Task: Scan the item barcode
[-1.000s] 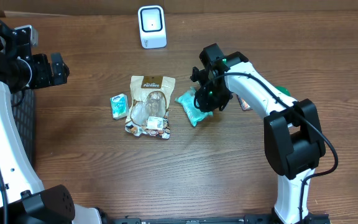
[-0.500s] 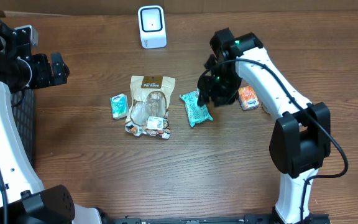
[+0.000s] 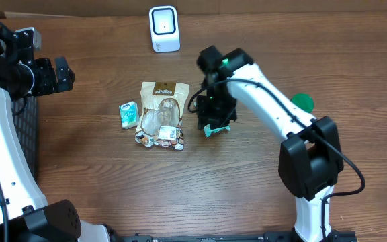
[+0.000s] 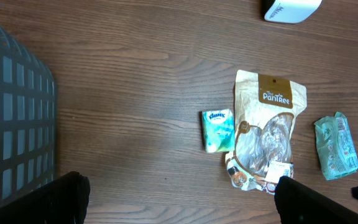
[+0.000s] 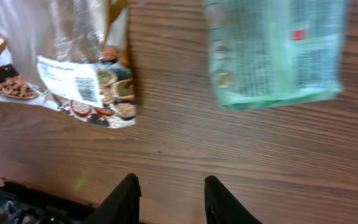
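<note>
Near green packet [image 5: 272, 53], right tool [image 5: 169, 193] moved leftward.

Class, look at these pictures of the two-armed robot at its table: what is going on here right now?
The right gripper hovers over the table, jaws apart and empty, close to the green packet, which lies flat beside the brown snack pouch. The left gripper hangs wide open at the table's left side, holding nothing. The white scanner stands at the far edge with no item in front of it yet. A small tissue pack lies left of the pouch.
</note>
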Tool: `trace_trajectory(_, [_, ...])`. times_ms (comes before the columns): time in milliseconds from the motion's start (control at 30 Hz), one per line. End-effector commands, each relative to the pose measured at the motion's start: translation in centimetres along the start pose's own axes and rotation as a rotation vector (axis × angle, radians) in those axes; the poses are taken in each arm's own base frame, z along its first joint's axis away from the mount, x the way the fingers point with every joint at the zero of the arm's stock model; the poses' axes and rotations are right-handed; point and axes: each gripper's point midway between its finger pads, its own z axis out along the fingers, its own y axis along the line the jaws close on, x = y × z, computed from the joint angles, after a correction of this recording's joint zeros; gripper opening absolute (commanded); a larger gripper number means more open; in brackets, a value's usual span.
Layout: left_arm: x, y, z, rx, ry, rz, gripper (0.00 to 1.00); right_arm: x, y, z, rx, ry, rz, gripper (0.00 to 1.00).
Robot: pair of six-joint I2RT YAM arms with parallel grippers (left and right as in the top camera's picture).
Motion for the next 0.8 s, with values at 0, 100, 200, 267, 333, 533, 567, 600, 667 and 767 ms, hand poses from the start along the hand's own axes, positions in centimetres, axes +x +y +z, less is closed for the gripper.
trace_trajectory(0, [-0.2, -0.3, 0.0, 0.007, -0.005, 0.023, 0.99, 1.1, 1.5, -0.4, 0.024, -0.047, 0.005, 0.31])
trace_trajectory(100, [-0.2, -0.3, 0.0, 0.007, -0.005, 0.023, 0.99, 1.8, 2.0, 0.4, 0.032, -0.038, -0.008, 0.31])
trace_trajectory(200, [-0.2, -0.3, 0.0, 0.007, -0.005, 0.023, 1.00, 2.5, 1.9, 1.6, 0.045, -0.017, 0.004, 0.31])
trace_trajectory(267, [-0.2, -0.3, 0.0, 0.007, -0.005, 0.023, 1.00, 2.8, 1.4, 2.4, 0.057, -0.002, 0.020, 0.29])
trace_trajectory(333, [-0.2, -0.3, 0.0, 0.007, -0.005, 0.023, 1.00, 2.8, 0.4, 3.0, 0.092, -0.007, 0.048, 0.27])
trace_trajectory(533, [-0.2, -0.3, 0.0, 0.007, -0.005, 0.023, 1.00, 1.8, -0.9, 4.0, 0.131, -0.052, 0.066, 0.28])
trace_trajectory(567, [-0.2, -0.3, 0.0, 0.007, -0.005, 0.023, 1.00, 1.6, -0.9, 4.2, 0.126, -0.058, 0.064, 0.28])
trace_trajectory(600, [-0.2, -0.3, 0.0, 0.007, -0.005, 0.023, 0.99, 1.5, -0.8, 4.4, 0.121, -0.062, 0.062, 0.28])
trace_trajectory(667, [-0.2, -0.3, 0.0, 0.007, -0.005, 0.023, 0.99, 1.3, -0.8, 4.9, 0.113, -0.071, 0.059, 0.28])
trace_trajectory(767, [-0.2, -0.3, 0.0, 0.007, -0.005, 0.023, 1.00, 0.8, -1.9, 5.5, 0.148, -0.096, 0.063, 0.27])
